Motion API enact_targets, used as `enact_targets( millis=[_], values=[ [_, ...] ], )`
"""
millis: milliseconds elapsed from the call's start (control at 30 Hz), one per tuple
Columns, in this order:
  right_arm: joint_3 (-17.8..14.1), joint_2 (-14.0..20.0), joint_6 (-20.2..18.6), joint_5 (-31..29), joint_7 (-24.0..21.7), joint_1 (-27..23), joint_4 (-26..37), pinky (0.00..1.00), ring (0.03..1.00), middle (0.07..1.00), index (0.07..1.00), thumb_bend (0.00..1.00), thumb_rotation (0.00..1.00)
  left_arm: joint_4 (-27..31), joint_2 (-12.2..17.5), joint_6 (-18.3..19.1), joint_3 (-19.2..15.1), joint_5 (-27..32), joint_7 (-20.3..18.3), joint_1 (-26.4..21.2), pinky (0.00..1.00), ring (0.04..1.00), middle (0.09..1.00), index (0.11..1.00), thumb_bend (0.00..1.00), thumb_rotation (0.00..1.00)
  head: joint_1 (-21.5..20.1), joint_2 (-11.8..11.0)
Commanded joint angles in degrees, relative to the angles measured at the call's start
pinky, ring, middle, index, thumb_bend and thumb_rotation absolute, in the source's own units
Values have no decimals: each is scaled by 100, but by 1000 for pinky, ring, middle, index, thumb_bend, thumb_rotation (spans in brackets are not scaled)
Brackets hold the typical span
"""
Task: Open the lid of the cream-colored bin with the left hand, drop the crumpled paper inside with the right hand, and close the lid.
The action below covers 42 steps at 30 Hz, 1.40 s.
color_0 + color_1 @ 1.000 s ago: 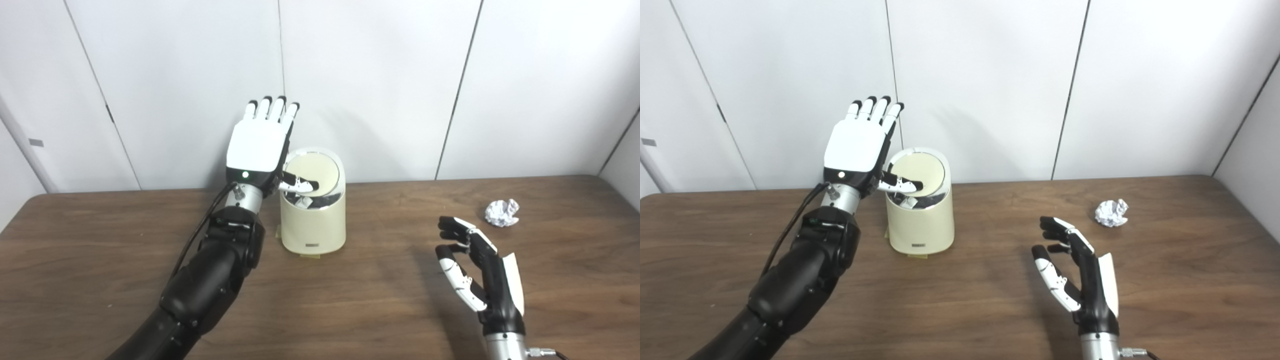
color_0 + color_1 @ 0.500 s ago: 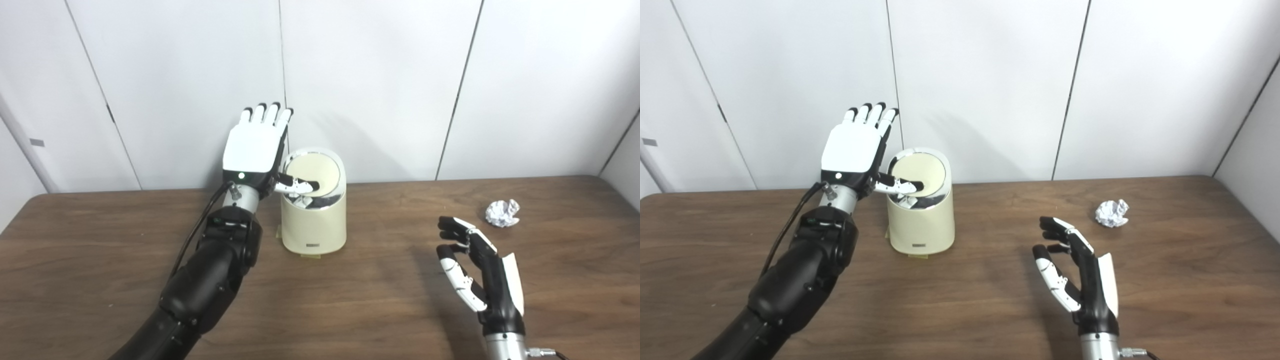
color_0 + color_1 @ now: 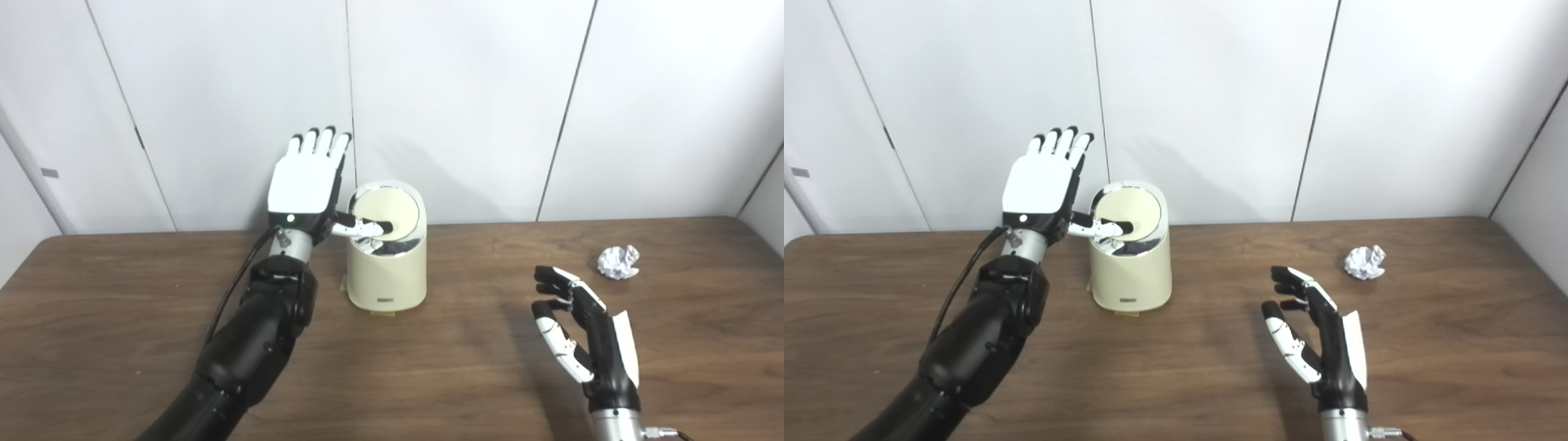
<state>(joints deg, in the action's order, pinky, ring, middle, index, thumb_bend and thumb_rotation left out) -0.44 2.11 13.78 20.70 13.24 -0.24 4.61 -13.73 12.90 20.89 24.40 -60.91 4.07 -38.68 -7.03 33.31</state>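
Note:
The cream-colored bin [image 3: 386, 272] stands on the brown table near the back wall. Its round lid [image 3: 392, 208] is shut, and a shiny rim shows along the lid's front edge. My left hand [image 3: 304, 184] is raised beside the bin's left side, open with fingers straight up, and its thumb lies across the lid. The crumpled paper [image 3: 618, 261] rests on the table at the far right. My right hand [image 3: 582, 331] hovers with fingers partly curled, palm facing left, well short of the paper and holding nothing.
The wooden table [image 3: 429, 367] spreads wide between the bin and the right hand. White wall panels [image 3: 459, 92] rise right behind the bin. The table's right edge lies beyond the paper.
My left hand has drifted a little left and lower, with its thumb still on the lid. The whole picture has shifted slightly. My right hand and the paper stay put.

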Motion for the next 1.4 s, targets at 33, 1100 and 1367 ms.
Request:
enact_targets(
  millis=[33, 1100, 1367],
  values=[
    [23, -35, 89, 48, 41, -10, -8, 607, 716, 744, 732, 233, 690, 648, -20, 76, -261, 187, -130, 5, 1000, 1000, 1000, 1000, 685, 631, 10, 7],
    [23, -20, 101, -153, 4, -22, 5, 611, 724, 756, 743, 217, 680, 2163, -1292, -2475, -2930, 5545, 54, 1885, 713, 783, 793, 798, 171, 902, 112, -53],
    [-68, 82, 30, -924, -301, -8, 519, 726, 801, 809, 788, 262, 598, 2605, -1273, -2447, -2885, 6082, -161, 2811, 752, 787, 787, 768, 229, 800, 155, -40]
  ],
)
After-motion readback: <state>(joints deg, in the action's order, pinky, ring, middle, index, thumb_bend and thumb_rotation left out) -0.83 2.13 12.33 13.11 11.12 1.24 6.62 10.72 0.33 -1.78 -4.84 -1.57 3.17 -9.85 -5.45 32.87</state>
